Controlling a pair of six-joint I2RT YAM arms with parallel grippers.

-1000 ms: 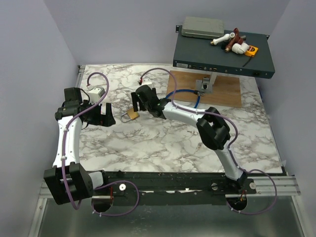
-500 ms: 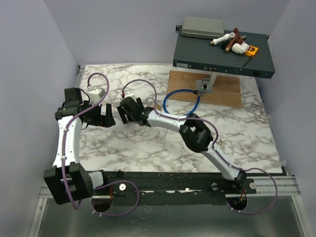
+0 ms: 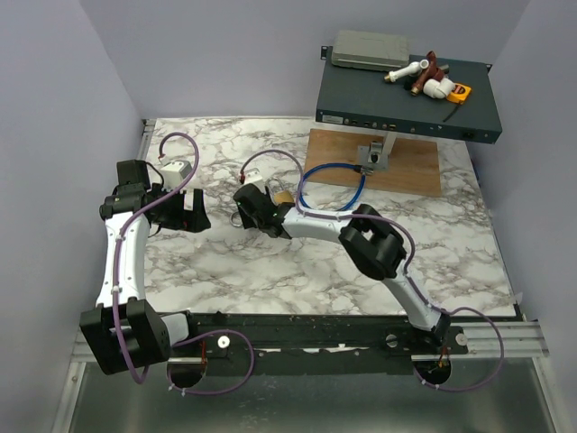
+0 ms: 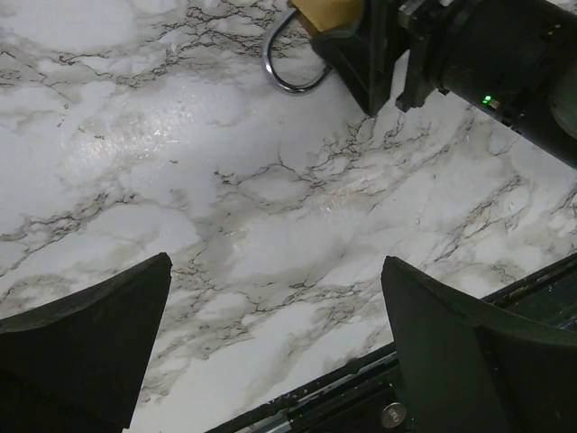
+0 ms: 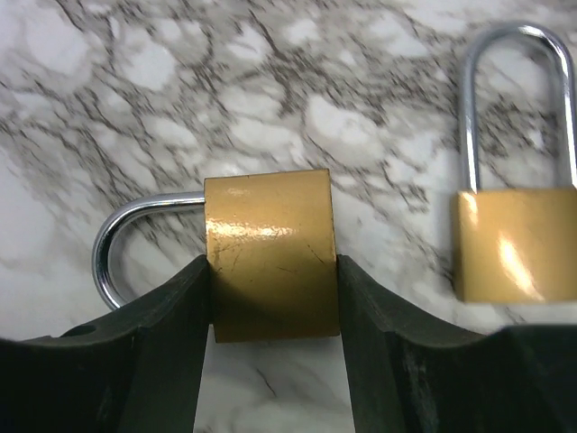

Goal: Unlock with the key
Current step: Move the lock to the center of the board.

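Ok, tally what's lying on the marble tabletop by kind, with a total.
Brass padlocks: 2
Blue cable loop: 1
Wooden board: 1
Total: 4

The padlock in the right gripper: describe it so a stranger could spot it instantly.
On the marble table, find the right gripper. Between its fingers lies a brass padlock, its shackle pointing sideways. The second padlock beside it lies untouched, shackle pointing away from the gripper.
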